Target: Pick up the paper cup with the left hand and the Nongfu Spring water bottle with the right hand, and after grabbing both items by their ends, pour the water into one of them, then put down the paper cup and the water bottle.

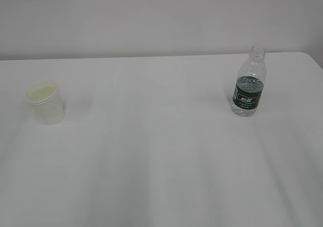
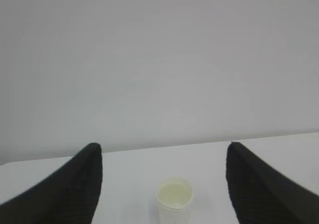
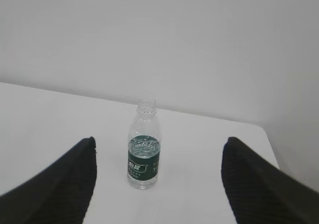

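The white paper cup (image 1: pixel 46 103) stands upright on the left of the table, its cream inside showing. In the left wrist view the paper cup (image 2: pixel 175 199) sits low in the frame, ahead of my left gripper (image 2: pixel 162 152), whose black fingers (image 2: pixel 75 184) stand wide apart, open and empty. The Nongfu Spring water bottle (image 1: pixel 249 83) stands upright and capless at the right, with water (image 1: pixel 247 106) up to the top of the green label. My right gripper (image 3: pixel 158 144) is open, short of the bottle (image 3: pixel 143 147), touching nothing. Neither gripper shows in the exterior view.
The white table (image 1: pixel 161 151) runs back to a pale wall. Its far right corner (image 3: pixel 261 129) lies behind the bottle, and the right edge falls away just beyond it. A broad stretch of bare tabletop separates cup and bottle.
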Available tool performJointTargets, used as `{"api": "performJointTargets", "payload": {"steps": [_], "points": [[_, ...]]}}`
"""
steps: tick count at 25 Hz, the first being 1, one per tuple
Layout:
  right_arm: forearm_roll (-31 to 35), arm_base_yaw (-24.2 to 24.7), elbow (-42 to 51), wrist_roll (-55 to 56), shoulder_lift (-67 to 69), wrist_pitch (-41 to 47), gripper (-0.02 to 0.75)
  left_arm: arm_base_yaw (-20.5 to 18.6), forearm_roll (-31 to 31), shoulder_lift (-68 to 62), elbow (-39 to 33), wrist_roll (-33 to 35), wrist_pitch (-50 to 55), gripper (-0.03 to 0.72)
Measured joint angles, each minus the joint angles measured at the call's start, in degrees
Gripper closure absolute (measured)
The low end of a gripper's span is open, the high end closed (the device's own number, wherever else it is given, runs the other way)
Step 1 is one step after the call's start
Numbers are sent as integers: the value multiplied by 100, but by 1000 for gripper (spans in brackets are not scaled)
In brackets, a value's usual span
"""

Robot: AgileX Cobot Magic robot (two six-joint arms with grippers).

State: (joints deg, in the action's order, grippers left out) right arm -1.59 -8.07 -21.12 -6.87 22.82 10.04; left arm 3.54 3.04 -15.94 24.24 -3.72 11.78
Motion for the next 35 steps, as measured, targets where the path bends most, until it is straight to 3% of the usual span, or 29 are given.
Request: {"api": "performJointTargets", "payload": {"steps": [11, 18, 26, 35], "points": [[-83, 0, -210, 0, -1034, 1478, 145, 0, -180, 940, 0, 0, 1339, 131], [-250, 0, -667, 0, -1364, 2789, 145, 0, -232, 1021, 615, 0, 2714, 136], [-262, 0, -731, 0, -1592, 4150, 145, 10, -267, 1024, 731, 0, 4081, 143], [-262, 0, -805, 105, -1594, 4905, 145, 10, -304, 1024, 731, 0, 4786, 149]]}}
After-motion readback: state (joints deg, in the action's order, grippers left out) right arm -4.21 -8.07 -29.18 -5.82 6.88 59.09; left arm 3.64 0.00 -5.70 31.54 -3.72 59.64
